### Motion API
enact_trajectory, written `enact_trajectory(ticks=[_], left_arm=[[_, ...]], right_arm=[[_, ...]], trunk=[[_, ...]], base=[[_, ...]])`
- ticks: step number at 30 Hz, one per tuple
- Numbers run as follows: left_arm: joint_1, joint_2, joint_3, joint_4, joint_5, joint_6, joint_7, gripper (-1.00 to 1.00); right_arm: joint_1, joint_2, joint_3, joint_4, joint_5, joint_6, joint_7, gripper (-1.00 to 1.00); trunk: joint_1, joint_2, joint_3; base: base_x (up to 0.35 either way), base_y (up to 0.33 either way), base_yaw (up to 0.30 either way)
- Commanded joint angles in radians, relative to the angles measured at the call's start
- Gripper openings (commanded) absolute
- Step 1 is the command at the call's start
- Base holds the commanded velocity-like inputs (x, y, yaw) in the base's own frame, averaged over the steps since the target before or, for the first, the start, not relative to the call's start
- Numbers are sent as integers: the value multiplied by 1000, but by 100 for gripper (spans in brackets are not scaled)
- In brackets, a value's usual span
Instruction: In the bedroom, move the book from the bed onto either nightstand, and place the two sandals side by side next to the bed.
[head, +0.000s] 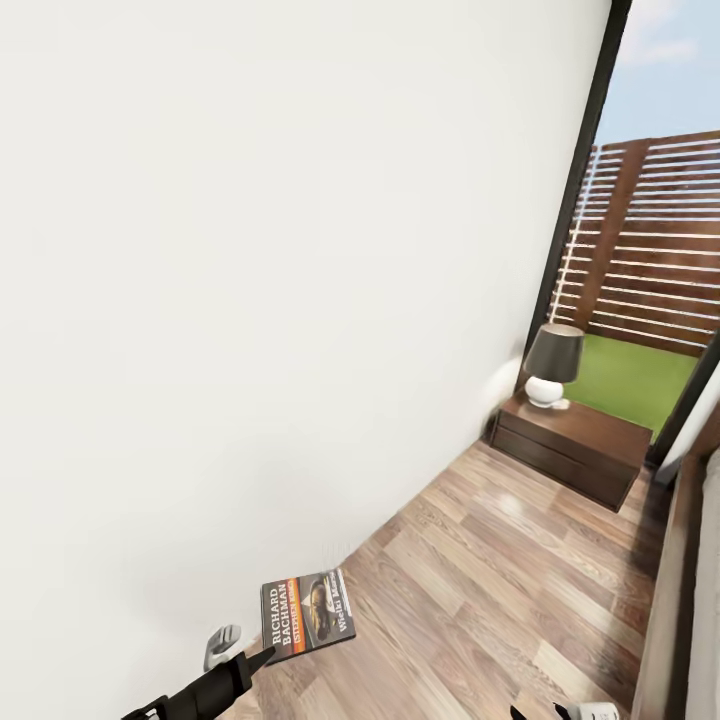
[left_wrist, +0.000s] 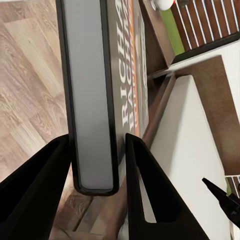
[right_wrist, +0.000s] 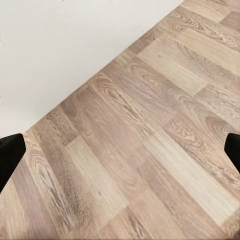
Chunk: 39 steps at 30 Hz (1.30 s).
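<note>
My left gripper is shut on the book, a thick one with orange-red stripes and white lettering, held in the air low beside the white wall. In the left wrist view its grey page edge stands clamped between the two black fingers. The dark brown nightstand stands ahead at the window, well beyond the book. The bed runs along the right edge, and its off-white mattress lies past the book. My right gripper hangs open over bare floor. The sandals are out of view.
A lamp with a dark shade and white base occupies the nightstand's left end. A white wall closes the left side. Wood-plank floor runs between wall and bed toward the nightstand. A tall dark-framed window is behind it.
</note>
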Motion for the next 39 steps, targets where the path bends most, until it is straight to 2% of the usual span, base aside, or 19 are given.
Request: enact_trajectory(ticks=[1,19,25,34,39], left_arm=[[-1,0,-6,0,9,2,-3,-100],[-1,0,-6,0,9,2,-3,-100],[-1,0,-6,0,9,2,-3,-100],[-1,0,-6,0,9,2,-2,-100],[-1,0,-6,0,9,2,-1,-100]], right_arm=[[-2,0,8,4,-11,-5,7,100],[-2,0,8,4,-11,-5,8,100],[-2,0,8,4,-11,-5,8,100],[-2,0,8,4,-11,-5,8,100],[-2,0,8,4,-11,-5,10,100]], trunk=[[1,-2,-2],[1,-2,-2],[1,-2,-2],[1,-2,-2],[1,-2,-2]], base=[[153,231,0],[23,31,-235],[8,36,-42],[106,239,-9],[27,49,-197]])
